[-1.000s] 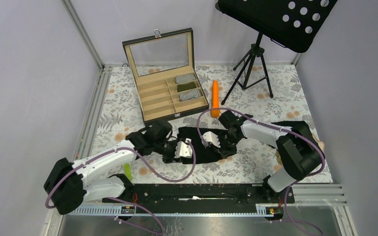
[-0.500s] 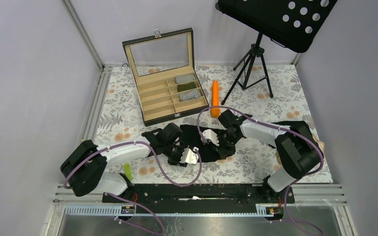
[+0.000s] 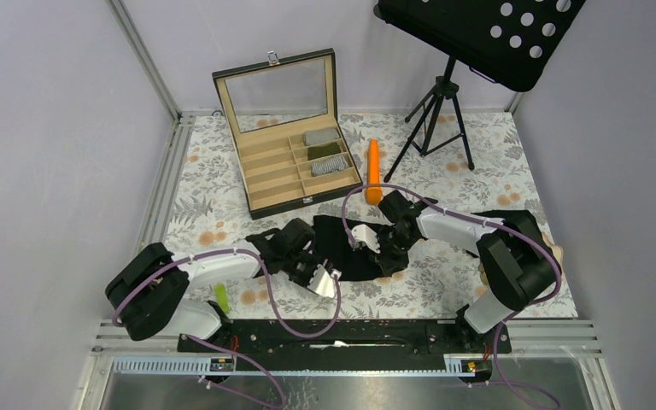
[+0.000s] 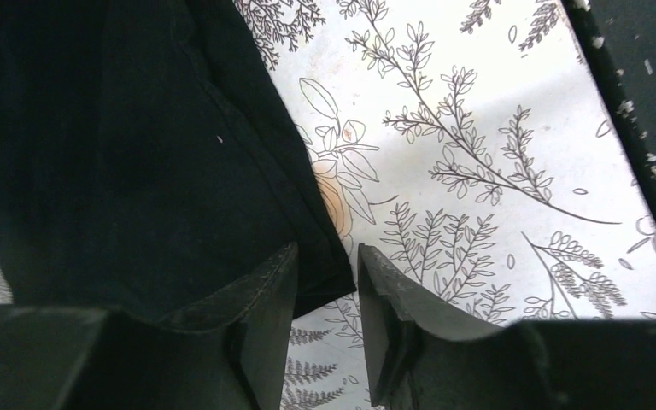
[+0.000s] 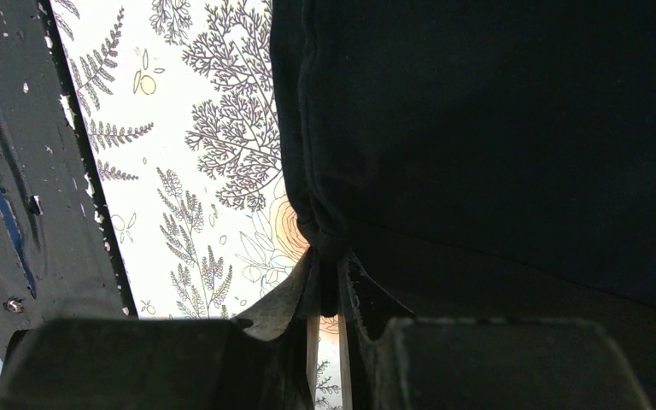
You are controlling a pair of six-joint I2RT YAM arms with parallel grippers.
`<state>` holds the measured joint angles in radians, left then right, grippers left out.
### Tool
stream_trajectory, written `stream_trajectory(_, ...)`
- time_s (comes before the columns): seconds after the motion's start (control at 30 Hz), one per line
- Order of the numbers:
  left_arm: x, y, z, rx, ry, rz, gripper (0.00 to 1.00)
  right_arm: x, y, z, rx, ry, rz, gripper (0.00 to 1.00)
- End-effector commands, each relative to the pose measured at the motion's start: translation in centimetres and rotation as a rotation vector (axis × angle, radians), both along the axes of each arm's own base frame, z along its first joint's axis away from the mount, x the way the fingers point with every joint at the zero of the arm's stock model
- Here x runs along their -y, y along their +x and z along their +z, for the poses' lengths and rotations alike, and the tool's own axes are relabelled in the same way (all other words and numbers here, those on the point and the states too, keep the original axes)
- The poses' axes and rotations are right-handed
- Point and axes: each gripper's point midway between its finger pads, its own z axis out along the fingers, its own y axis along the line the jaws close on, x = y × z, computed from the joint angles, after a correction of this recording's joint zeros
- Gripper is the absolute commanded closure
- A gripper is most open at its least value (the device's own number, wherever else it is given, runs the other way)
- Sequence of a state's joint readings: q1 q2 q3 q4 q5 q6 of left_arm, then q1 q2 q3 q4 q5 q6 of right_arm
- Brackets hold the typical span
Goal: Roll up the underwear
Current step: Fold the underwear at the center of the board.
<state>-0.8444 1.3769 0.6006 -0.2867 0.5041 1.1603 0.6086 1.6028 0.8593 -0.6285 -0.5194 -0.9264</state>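
Jaws on the left gripper [image 4: 326, 253] parted just a little, nothing clamped. Only the corner of the flat black cloth underwear [image 3: 348, 254] poking into the gap, plus a sliver of white floral tablecloth [image 3: 478, 162] showing through beside it. Right gripper [image 5: 329, 261] a different story: pinched nearly closed on a bunched edge of that same underwear, fabric squeezed thin between the two fingers [image 5: 369, 301].

Underwear itself low in the middle of the overhead frame, lying on the tablecloth between both grippers. Left gripper at its lower-left corner, right one at its right end. Not rolled yet, pretty much flat, with a thick folded seam along the edge in the right wrist view.

Rest of the overhead view, quick rundown:

- Open black case with tan wooden dividers and a glass lid [image 3: 265, 184], upper centre-left, lid tilted back.
- Three small rolled cloth bundles [image 3: 325, 151] tucked into its right-hand compartments: one grey, one dark, one striped.
- Orange carrot-shaped stick [image 3: 374, 171] just right of the case, lying lengthwise.
- Black perforated music stand on a tripod [image 3: 438, 102] up in the top right.
- Small bright green piece [image 3: 220, 296] lower left, right beside the left arm's base.
- Black metal rail [image 3: 333, 333] along the bottom, also peeking in at the edge of both wrist views.
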Motion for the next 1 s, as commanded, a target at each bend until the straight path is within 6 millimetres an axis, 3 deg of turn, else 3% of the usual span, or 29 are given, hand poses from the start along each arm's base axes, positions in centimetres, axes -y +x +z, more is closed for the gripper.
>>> stream_trajectory(0.0, -1.7, 0.2, -2.0, 0.101, 0.063, -0.059, 0.66, 0.4, -0.9, -1.8, -0.035, -0.028, 0.019, 1.00)
stream_trajectory(0.17, -1.7, 0.1, -2.0, 0.073, 0.084, -0.038, 1.00, 0.1, -0.9, -1.5, -0.042, -0.018, 0.014, 1.00)
stream_trajectory(0.33, -1.2, 1.5, -0.3, 0.021, 0.107, 0.101, 1.00, -0.3, -0.8, 0.3, -0.036, 0.011, 0.023, 1.00)
stream_trajectory(0.63, -1.5, 2.8, 4.7, -0.053, -0.017, 0.359, 1.00, 0.0, -3.3, 4.4, -0.084, 0.061, 0.024, 1.00)
stream_trajectory(0.77, -0.5, 3.0, 6.9, -0.085, -0.083, 0.397, 1.00, -0.2, -4.2, 6.5, -0.119, 0.086, -0.006, 1.00)
stream_trajectory(0.87, 0.5, 3.7, 8.2, -0.090, -0.123, 0.400, 1.00, 0.0, -4.4, 7.0, -0.132, 0.074, -0.037, 1.00)
stream_trajectory(0.97, 1.1, 4.6, 8.2, -0.098, -0.114, 0.399, 1.00, 0.4, -3.9, 7.2, -0.132, 0.089, -0.068, 1.00)
